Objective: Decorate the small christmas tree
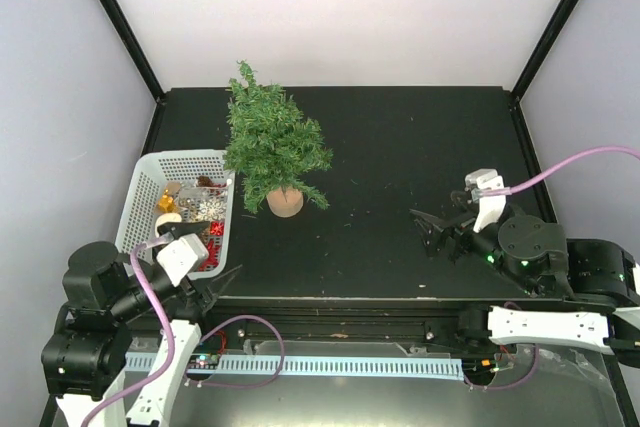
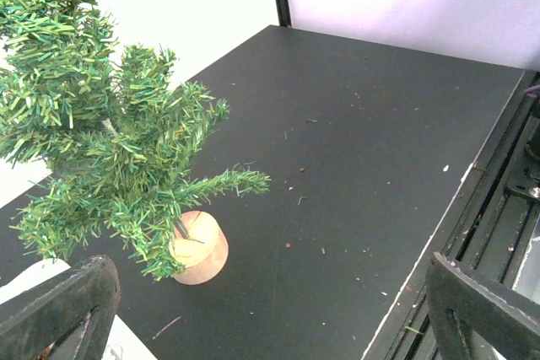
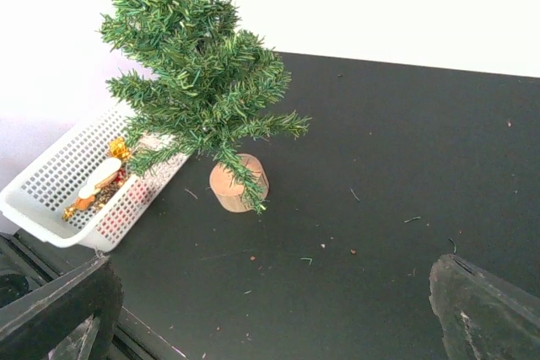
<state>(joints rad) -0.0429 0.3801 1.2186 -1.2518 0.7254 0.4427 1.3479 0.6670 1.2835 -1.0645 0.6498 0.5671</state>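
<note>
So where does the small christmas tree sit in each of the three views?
Top external: the small christmas tree stands left of centre, just right of the white basket.
Left wrist: it fills the left side.
Right wrist: it is at upper left, with the basket to its left.
Shared landmark: its tan stump base, visible in all three.

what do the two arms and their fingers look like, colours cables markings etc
The left arm and right arm share one build: rounded black joint housings joined by white link covers. A lilac cable runs along each, and small green lights glow on the joints. The fingers are matte black and tapered.
</note>
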